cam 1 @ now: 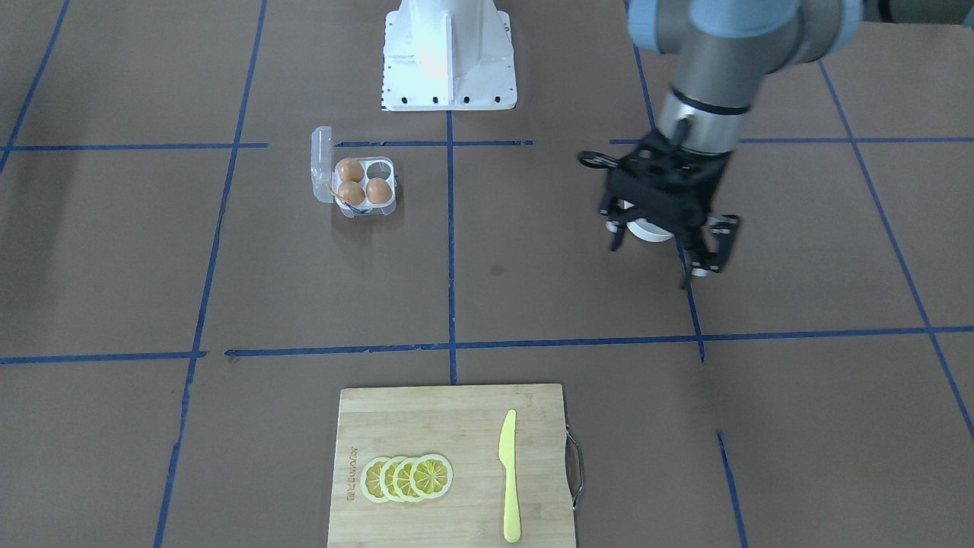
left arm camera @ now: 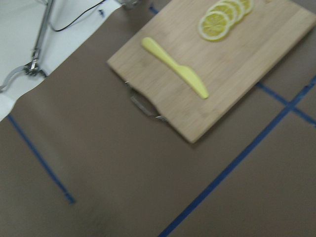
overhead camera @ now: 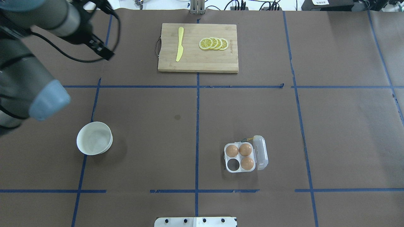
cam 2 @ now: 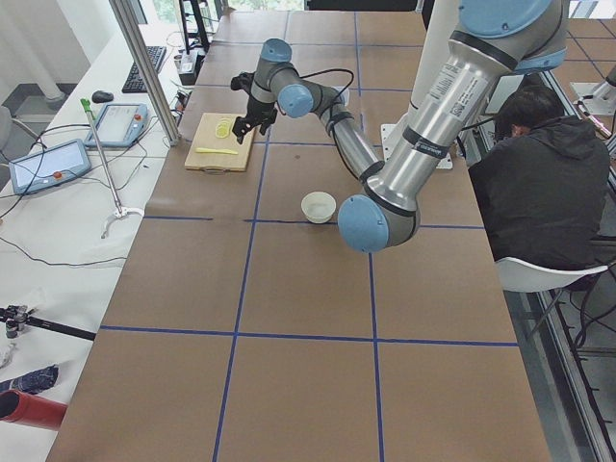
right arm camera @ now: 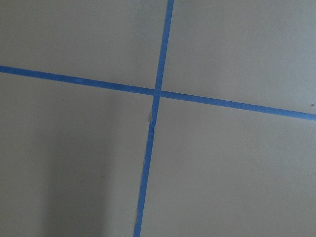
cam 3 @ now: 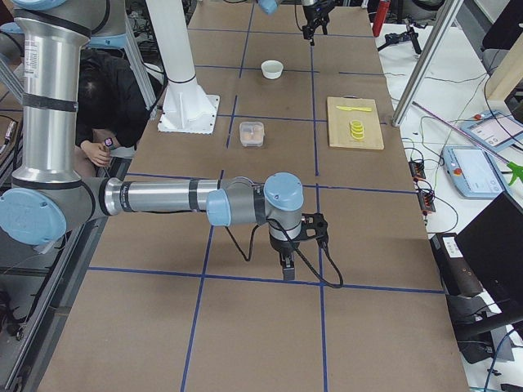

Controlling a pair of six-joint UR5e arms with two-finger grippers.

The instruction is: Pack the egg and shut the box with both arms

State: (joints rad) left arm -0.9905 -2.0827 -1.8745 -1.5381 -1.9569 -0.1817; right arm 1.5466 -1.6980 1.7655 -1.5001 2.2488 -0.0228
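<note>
Judging by the box [overhead camera: 240,171], which step is in hand? (Student)

Three cups each carry an egg [overhead camera: 245,149], and the fourth cup, on the side of the box nearest the robot's base, is bare. The bowl [overhead camera: 94,138], well apart from the box on the robot's left, looks empty. Packing therefore appears finished as far as the eggs allow. The lid [overhead camera: 261,152] stands open along the edge of the box farthest from the bowl, so closing it is the step not yet done. (Legend)

What does the next move call for? (Student)

Both arms are well apart from the box and must be brought to it. Probably one pincer steadies the base on the desk [overhead camera: 151,142] while the other swings the lid over the eggs and presses it until it catches. The plastic is light and likely to slide if pushed from one side only. (Legend)

And the pincers themselves? (Student)

The left pincer [cam 1: 660,247] hangs raised on the bowl's side of the box, its fingers spread apart, with nothing visible between them and touching nothing. The right pincer [cam 3: 288,271] points down at bare desk, far from the box toward the robot's right end. Whether its fingers are apart or together cannot be told from these views. (Legend)
</note>
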